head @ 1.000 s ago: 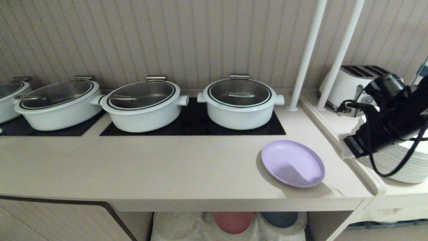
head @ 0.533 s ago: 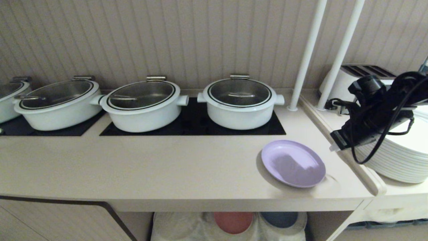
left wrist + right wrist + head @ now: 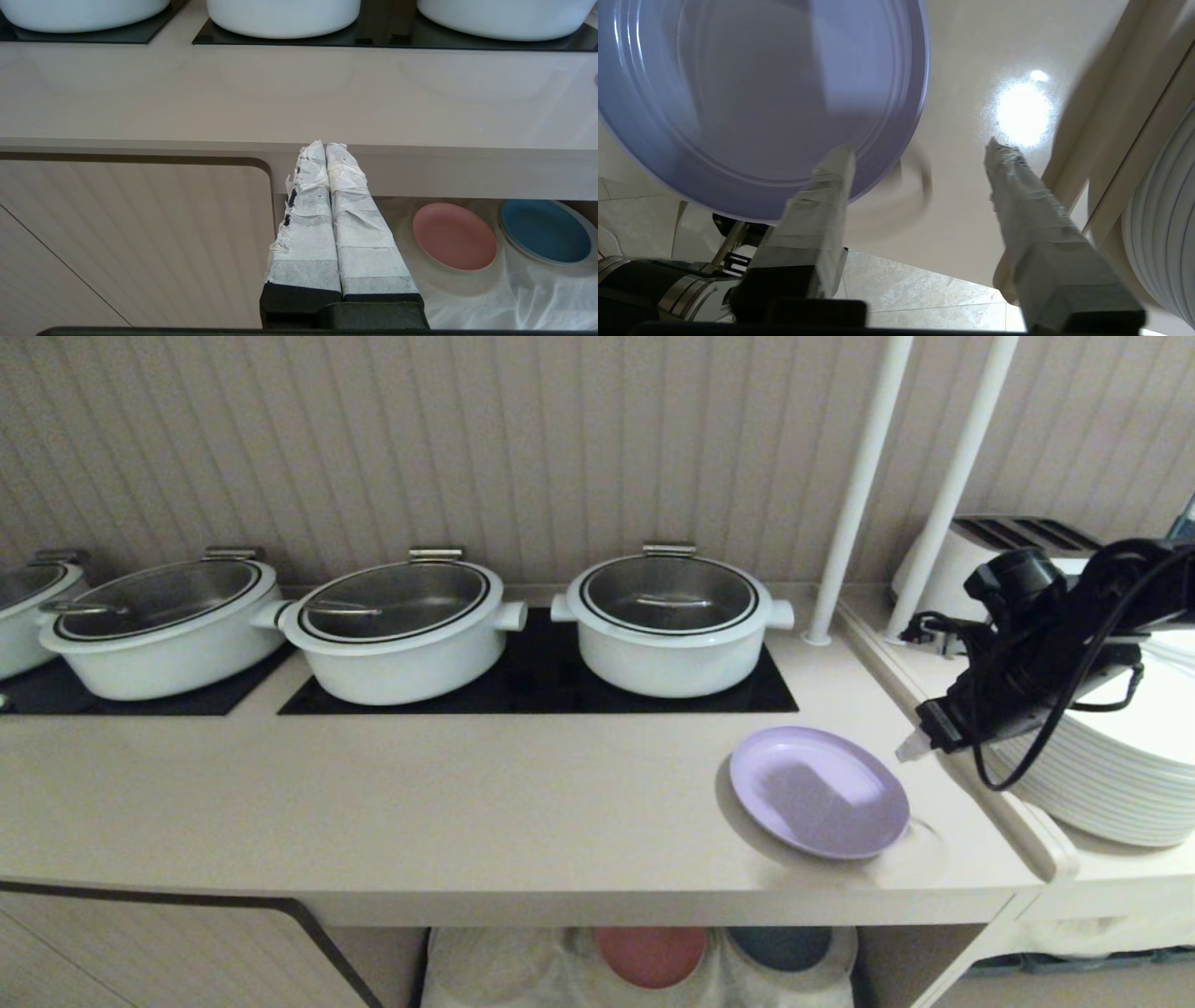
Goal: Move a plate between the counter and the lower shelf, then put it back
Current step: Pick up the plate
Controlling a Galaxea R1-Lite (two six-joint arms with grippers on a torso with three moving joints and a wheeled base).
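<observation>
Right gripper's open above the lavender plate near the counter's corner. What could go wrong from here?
1. The lavender plate lies near the counter's front edge; a glancing touch from the open right gripper could slide it off.
2. The stack of white plates sits right under the arm, so its dangling cable might snag them.
3. The plate lies flat, so the fingers may struggle to get under its rim.

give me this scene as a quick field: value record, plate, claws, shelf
plate: lavender plate flat on the counter, near its right end
right claw: right claw open, beside the plate's edge, holding nothing
left claw: left claw shut, empty, below the counter's front edge
lower shelf: lower shelf holds a salmon-pink plate and a dark blue plate
</observation>
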